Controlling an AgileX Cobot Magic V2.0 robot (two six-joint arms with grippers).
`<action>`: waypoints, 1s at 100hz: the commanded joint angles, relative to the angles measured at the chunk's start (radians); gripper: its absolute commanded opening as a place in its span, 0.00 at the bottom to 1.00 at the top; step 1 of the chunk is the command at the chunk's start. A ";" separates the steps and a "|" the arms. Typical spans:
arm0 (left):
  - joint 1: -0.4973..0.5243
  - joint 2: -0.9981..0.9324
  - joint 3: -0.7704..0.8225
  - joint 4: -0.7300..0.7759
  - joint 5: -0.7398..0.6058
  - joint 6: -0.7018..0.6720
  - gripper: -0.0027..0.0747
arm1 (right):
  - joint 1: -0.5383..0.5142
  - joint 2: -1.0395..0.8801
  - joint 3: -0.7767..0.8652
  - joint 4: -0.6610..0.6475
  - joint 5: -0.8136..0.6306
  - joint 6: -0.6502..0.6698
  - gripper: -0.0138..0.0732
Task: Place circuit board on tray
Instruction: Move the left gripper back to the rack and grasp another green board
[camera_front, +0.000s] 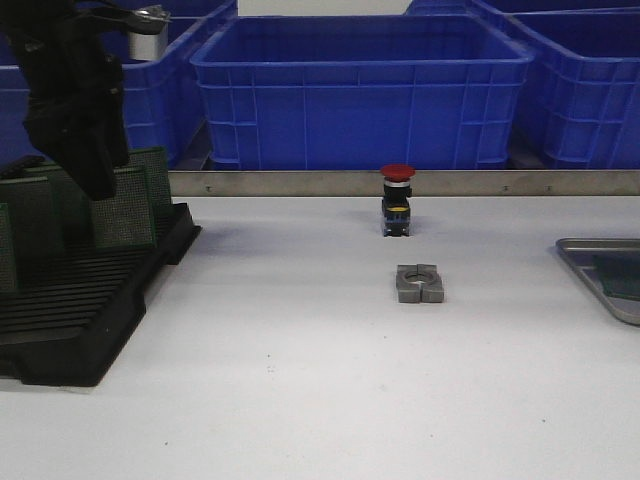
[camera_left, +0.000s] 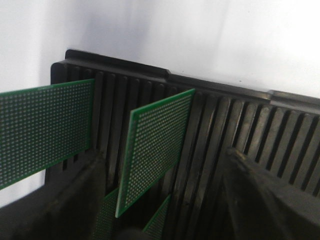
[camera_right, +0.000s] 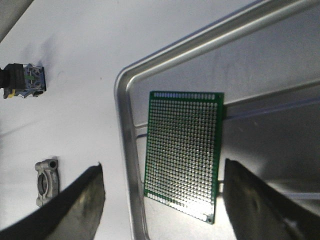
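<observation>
Lying flat in the tray (camera_right: 131, 165), one circuit board (camera_right: 184, 152); both arms' fingers apart, empty, white table (camera_front: 300, 380).

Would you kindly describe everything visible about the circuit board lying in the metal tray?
The circuit board is a green rectangular perforated board, a dense grid of small holes across its face and no components visible. It lies flat on the floor of the tray, near one rounded corner. The open right gripper hovers above without touching it.

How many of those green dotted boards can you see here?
At least 6. One lies flat in the tray, the circuit board. About five boards stand upright in the black slotted rack on the left. The left arm may hide more.
</observation>
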 joint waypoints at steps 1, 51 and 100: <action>0.000 -0.048 -0.030 -0.014 -0.023 -0.008 0.63 | -0.002 -0.054 -0.022 0.026 0.044 -0.008 0.76; 0.000 -0.022 -0.028 -0.034 -0.023 -0.008 0.63 | -0.002 -0.054 -0.022 0.026 0.044 -0.008 0.76; 0.000 -0.008 -0.028 -0.051 -0.019 -0.008 0.63 | -0.002 -0.054 -0.022 0.026 0.045 -0.008 0.76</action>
